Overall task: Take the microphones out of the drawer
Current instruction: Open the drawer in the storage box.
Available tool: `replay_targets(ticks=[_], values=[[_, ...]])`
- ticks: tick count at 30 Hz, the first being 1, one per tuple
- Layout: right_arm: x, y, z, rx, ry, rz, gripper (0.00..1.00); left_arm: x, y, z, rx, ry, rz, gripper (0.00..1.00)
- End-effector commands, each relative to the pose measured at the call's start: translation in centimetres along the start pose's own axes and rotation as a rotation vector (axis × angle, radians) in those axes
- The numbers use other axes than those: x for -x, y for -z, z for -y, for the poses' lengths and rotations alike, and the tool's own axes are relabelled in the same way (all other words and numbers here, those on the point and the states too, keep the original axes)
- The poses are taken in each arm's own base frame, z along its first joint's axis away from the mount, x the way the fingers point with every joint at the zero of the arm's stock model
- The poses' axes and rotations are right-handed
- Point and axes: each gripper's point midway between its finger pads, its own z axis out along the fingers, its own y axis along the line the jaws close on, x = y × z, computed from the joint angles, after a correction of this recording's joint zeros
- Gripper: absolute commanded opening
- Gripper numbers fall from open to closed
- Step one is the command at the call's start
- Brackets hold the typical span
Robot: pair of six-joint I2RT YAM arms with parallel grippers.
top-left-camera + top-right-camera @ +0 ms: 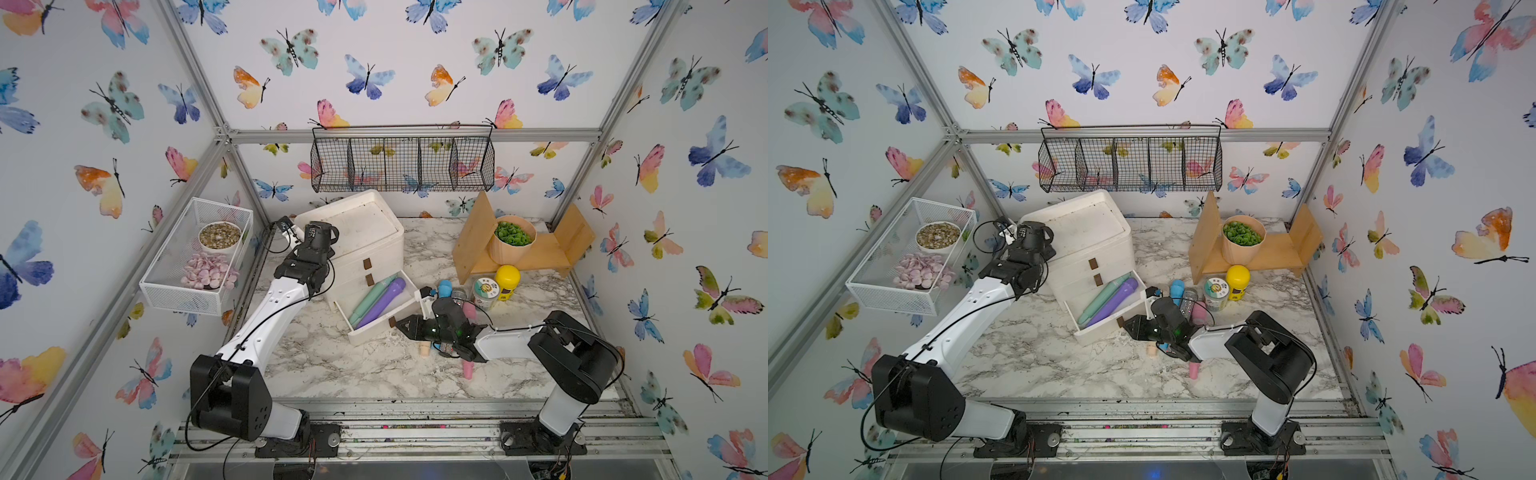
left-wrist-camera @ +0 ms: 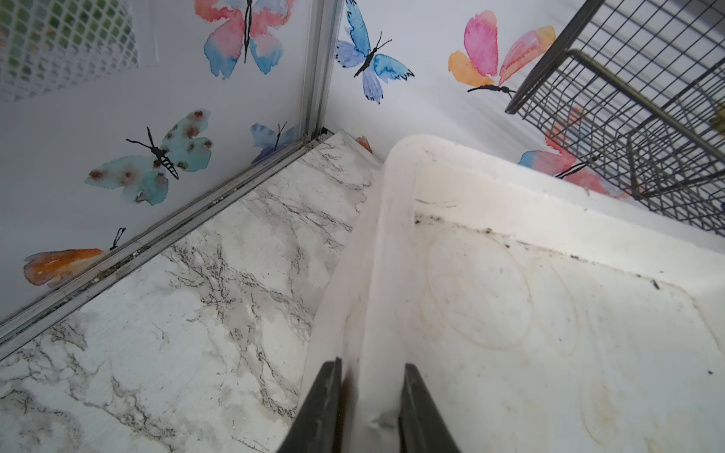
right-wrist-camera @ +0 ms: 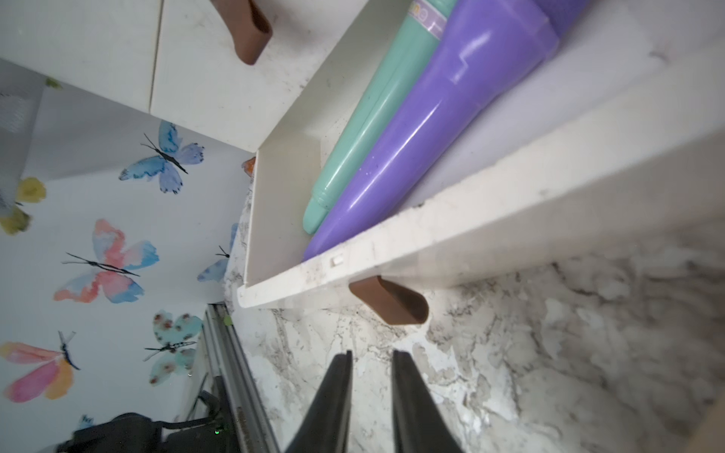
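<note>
The white drawer unit [image 1: 361, 224] stands at the back left, and its bottom drawer [image 1: 376, 332] is pulled out. Inside it lie the purple microphone [image 1: 382, 303] [image 3: 431, 137] and, beside it, a mint-green stick-shaped item [image 1: 370, 297]. My right gripper [image 3: 372, 353] [image 1: 401, 326] hovers over the marble just in front of the drawer's brown handle [image 3: 388, 300]. It is slightly open, with nothing between its fingers. My left gripper [image 2: 372, 366] is slightly open over the rim of the unit's top [image 2: 392, 235] at its left edge.
Right of the drawer stand a blue item [image 1: 444, 289], a jar [image 1: 485, 291] and a yellow bottle [image 1: 507, 282]. A pink piece [image 1: 468, 369] and a beige piece [image 1: 424, 349] lie under my right arm. A wooden shelf with a plant pot [image 1: 513, 243] sits at the back right. A wire basket [image 1: 403, 162] hangs above the unit.
</note>
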Motion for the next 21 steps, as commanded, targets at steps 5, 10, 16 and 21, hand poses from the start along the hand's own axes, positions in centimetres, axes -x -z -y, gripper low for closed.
replay_targets(ticks=[5, 10, 16, 21], values=[[1.6, 2.8, -0.7, -0.096, 0.015, 0.042, 0.41, -1.0, -1.6, 2.6, -0.095, 0.069, -0.014, 0.26], [5.8, 4.3, -2.0, -0.250, 0.003, 0.102, 0.48, -0.8, -1.2, 2.7, -0.110, 0.028, -0.013, 0.27], [9.2, 2.3, -3.3, -0.403, -0.083, 0.050, 0.51, -0.8, -0.7, 2.8, -0.147, 0.010, -0.005, 0.28], [10.0, -0.3, -3.5, -0.422, -0.163, 0.029, 0.51, -1.3, -0.7, 3.3, -0.167, -0.015, -0.027, 0.29]])
